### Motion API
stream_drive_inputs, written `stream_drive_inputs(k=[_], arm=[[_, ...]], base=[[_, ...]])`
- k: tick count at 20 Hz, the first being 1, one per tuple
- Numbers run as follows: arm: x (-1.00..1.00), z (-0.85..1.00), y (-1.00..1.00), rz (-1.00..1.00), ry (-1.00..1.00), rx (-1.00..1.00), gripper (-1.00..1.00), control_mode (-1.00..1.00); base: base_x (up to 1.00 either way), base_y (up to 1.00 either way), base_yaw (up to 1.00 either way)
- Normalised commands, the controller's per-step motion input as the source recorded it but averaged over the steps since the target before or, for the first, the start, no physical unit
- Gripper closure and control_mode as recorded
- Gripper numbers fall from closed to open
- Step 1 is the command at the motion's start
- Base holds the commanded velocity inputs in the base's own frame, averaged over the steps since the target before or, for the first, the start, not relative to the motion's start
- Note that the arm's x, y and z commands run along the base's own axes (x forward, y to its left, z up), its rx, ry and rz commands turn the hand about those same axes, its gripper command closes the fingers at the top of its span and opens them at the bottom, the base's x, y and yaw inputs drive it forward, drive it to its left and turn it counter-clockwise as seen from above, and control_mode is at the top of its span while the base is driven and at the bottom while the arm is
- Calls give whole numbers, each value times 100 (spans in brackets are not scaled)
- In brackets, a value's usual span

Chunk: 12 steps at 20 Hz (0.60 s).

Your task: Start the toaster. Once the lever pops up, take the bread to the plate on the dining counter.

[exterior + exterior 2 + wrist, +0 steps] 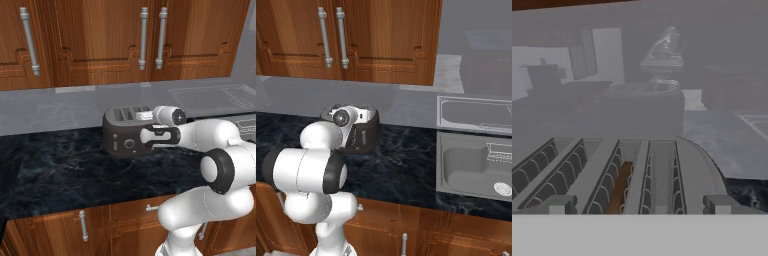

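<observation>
On the black marbled counter (75, 170) under the wood wall cabinets (100, 40) sits the toaster (122, 132), a squat dark grey box with rounded corners, its slots facing up and a round knob and pale slider visible on its front in the left base view. From the right base view the toaster (363, 132) stands just behind the arm's white elbow, well left of the steel sink (476, 165) set into the same counter. The arm reaches forward over the counter, and the gripper (145, 116) hangs just above the toaster's top, near its right end as the left base view shows it. Its wrist partly hides the toaster in both base views. In the hand view the 2 grey fingertips (559, 205) rise at the bottom, spread wide apart with nothing between them; the gripper (639, 206) looks straight along the toaster's top. That view shows 4 long slots running away from the camera, each lined with wire guides. The bread (619, 187), a thin dark brown slice, stands on edge down inside the 3rd slot from the left, its top edge below the slot rim. The fingers straddle the 2 right-hand slots without touching the toaster (662, 175). Beyond the toaster the grey backsplash reflects blurred kitchen shapes that are too faint to name
</observation>
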Motion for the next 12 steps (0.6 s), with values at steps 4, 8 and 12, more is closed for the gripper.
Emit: stream_drive_inputs(k=[4, 8, 12], arm=[[0, 0, 4, 0, 6, 0, -100, -100], [0, 0, 5, 0, 4, 0, -100, -100], [0, 0, 9, 0, 2, 0, -100, -100]], base=[[0, 0, 0], [0, 0, 0], [0, 0, 0]])
